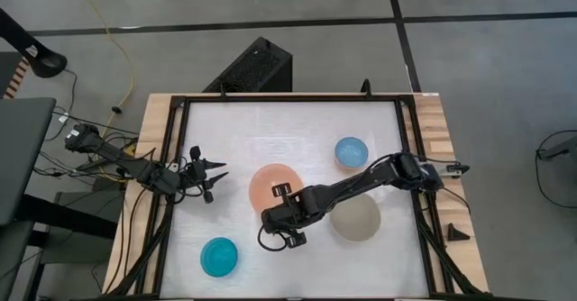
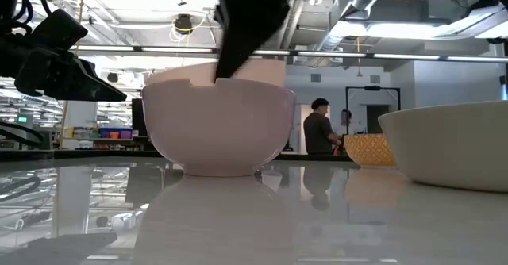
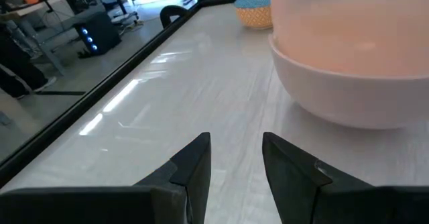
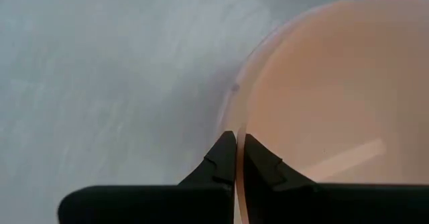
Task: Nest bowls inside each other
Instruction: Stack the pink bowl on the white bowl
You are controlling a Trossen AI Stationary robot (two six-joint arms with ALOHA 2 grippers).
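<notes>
Your right gripper (image 4: 236,158) is pinched shut on the orange bowl's (image 1: 273,183) rim, its hollow lying just beyond the fingertips; the left gripper (image 1: 216,177), fingers apart, waits farther off

Near the middle of the table (image 1: 270,125), one bowl (image 1: 273,186) sits nested inside another, with the right end effector (image 1: 287,196) pinching its rim. A third bowl (image 1: 353,217) lies just right of them, a fourth (image 1: 351,151) behind that, and a fifth (image 1: 219,256) at the front left. The left end effector (image 1: 219,175) hangs near the left edge.
</notes>
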